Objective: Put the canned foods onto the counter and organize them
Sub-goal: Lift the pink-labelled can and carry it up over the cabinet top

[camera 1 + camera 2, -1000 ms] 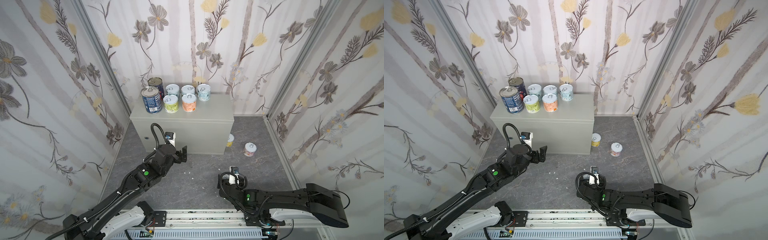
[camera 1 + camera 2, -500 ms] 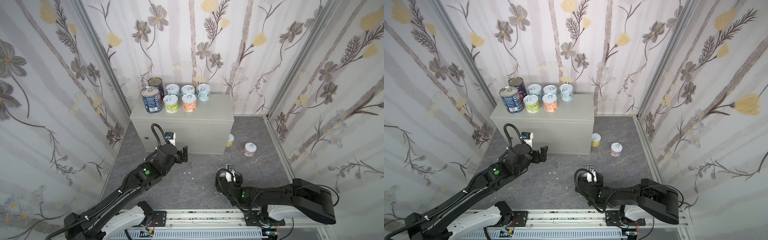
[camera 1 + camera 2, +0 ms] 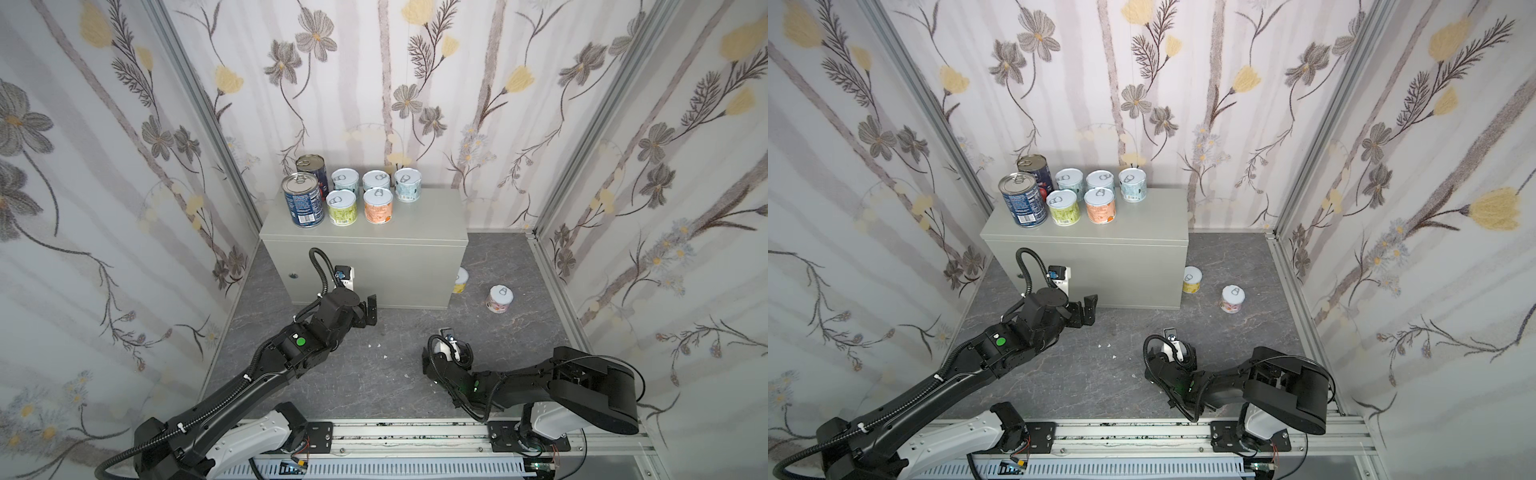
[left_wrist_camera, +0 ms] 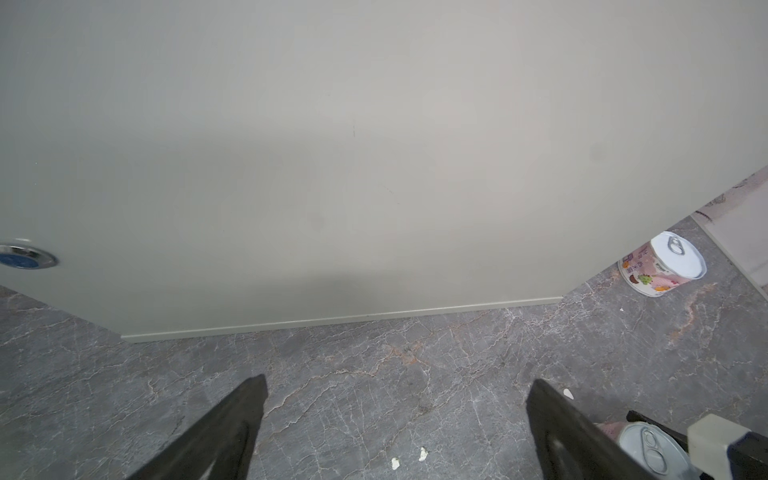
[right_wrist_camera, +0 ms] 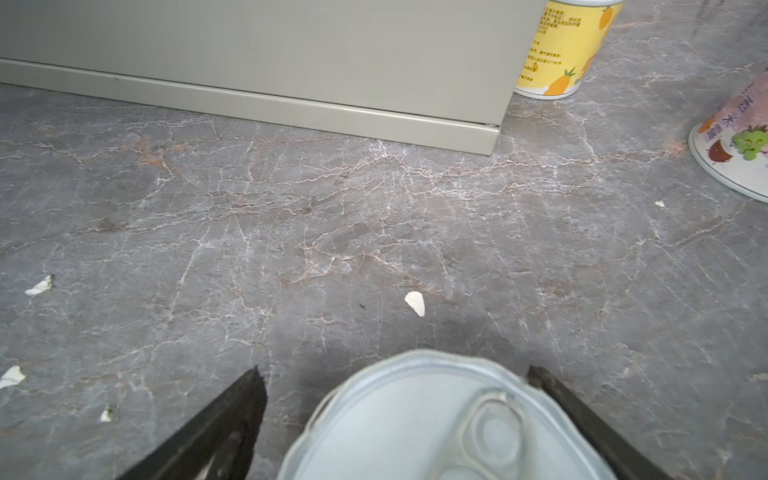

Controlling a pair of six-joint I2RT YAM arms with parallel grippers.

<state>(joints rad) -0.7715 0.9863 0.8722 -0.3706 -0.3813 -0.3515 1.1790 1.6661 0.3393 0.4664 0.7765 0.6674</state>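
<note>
Can (image 5: pixel 436 419) sits inside right hand (image 5: pixel 397 374), spread, unclamped; left hand (image 4: pixel 397 380) spread, facing counter (image 4: pixel 332 166) front

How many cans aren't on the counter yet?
3: yellow can on the floor beside the counter, at its right end; pink can further right; third can between the jaws of the right gripper, hidden in both top views.

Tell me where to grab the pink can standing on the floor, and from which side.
Grip the pink can across its round side wall, about mid-height, with one finger on each opposite side. It stands upright with the lid up, so the wall is the only part a pincer can span. Probably best to come in from the robot's side: the yellow can and the grey box stand to its far left.
</note>
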